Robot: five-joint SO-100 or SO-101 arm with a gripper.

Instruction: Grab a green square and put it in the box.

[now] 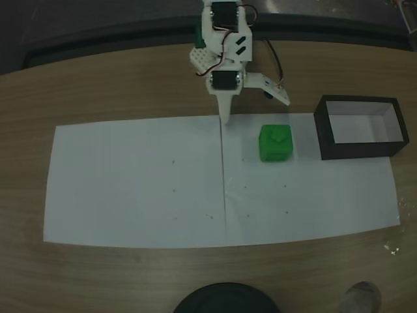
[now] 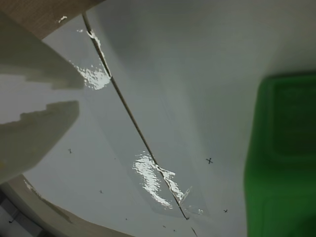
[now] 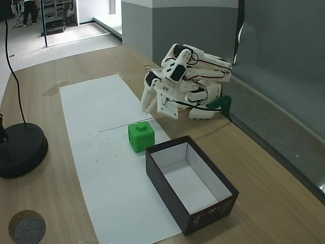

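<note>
Hand (image 1: pixel 242 107) hangs parted, apart from green square (image 1: pixel 276 143).

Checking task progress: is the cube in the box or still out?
Out. The green square sits on the white paper beside the box, whose white interior is empty.

Your white arm (image 3: pixel 190 76) is folded back on itself over its base, with the gripper (image 1: pixel 224 116) angled down toward the surface. In the wrist view your two white fingers (image 2: pixel 34 133) sit at the left edge with a narrow gap between them, holding nothing.
</note>
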